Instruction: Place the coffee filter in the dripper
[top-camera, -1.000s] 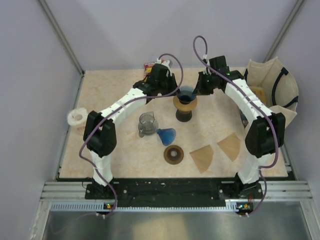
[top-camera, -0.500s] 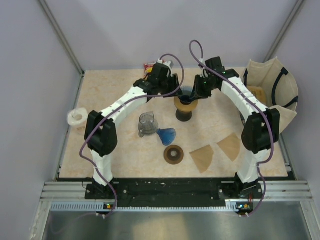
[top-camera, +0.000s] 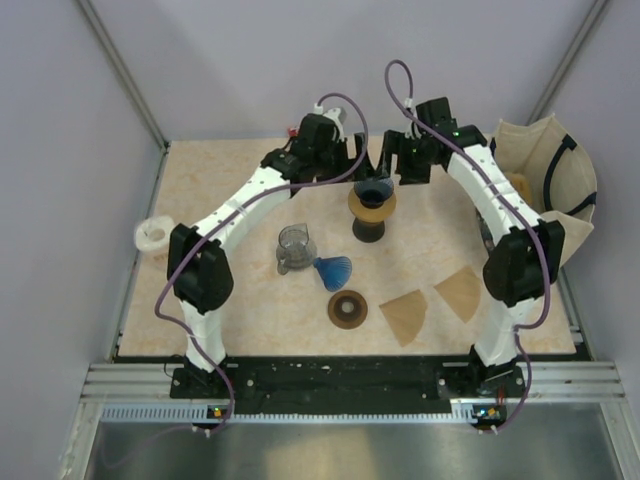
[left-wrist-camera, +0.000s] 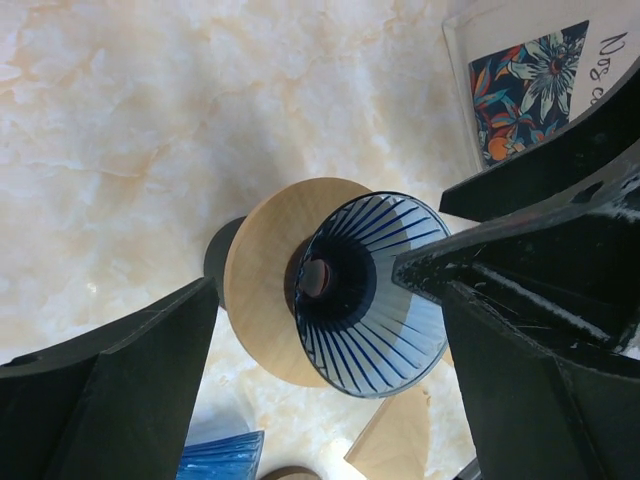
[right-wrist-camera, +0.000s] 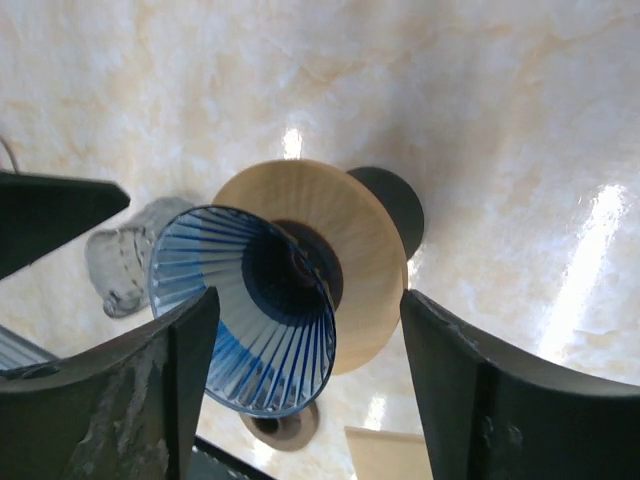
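The coffee filter (top-camera: 405, 318), a brown paper wedge, lies flat on the near right of the table, with a second filter (top-camera: 460, 292) just beside it to the right; neither is in the dripper. The blue ribbed glass dripper (top-camera: 372, 189) sits upright in a wooden collar (left-wrist-camera: 260, 290) on a dark stand at the far middle of the table, and both wrist views show its cone empty. A second ago both pincers were pressed together at the dripper's rim; now your left gripper (left-wrist-camera: 300, 275) and right gripper (right-wrist-camera: 308, 295) are spread wide, pinching nothing, and have lifted a little above it. By the look of it the dripper is seated and free, so fetching a filter is your next step. The canvas bag at the right carries a passionflower print and dark lettering cut off by the frame, too partial to read. No other writing is visible.
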